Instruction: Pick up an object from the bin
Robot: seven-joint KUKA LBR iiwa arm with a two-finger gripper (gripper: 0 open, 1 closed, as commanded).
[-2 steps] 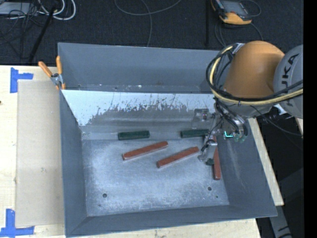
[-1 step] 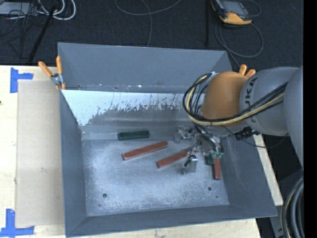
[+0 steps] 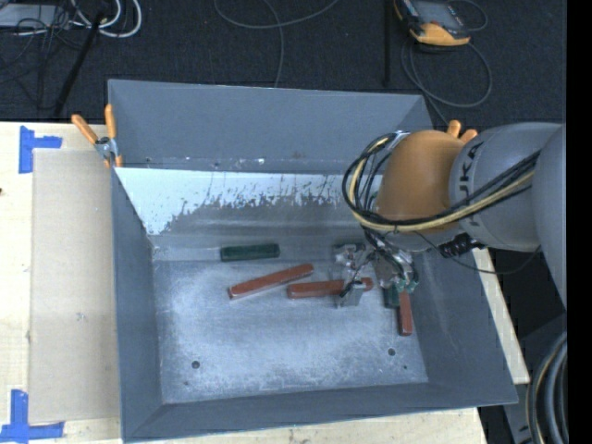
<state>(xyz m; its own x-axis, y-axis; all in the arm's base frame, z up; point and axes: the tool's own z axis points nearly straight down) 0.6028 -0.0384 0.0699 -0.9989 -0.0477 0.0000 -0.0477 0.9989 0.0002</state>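
We record a grey metal bin [image 3: 277, 155] with sloped walls. Its floor is dull and speckled with pale wear, and its back wall is streaked with light scratches.

The gripper [image 3: 354, 283] stands low over the right-centre of the floor, at the right end of the middle brown bar [image 3: 313, 290]. This is a flat, narrow, reddish-brown strip lying nearly level. The gripper appears to touch that end, but the parts crowd together there and we cannot confirm contact. We cannot tell whether the gripper is released or clenched.

Just left of that strip lies the long brown bar [image 3: 271, 281], of the same colour and flat shape, tilted so its right end sits higher in the view. The near ends of the two strips lie close together.

Above them, near the foot of the back wall, lies the dark green bar [image 3: 250, 252], short and blunt-ended, apart from the brown pieces.

To the right of the gripper lies the short brown bar [image 3: 405, 319], set almost upright in the view.

Above the gripper, the wrist carries a smooth rounded orange cover [image 3: 416, 178], ringed by looped black and yellow cables [image 3: 356, 188].
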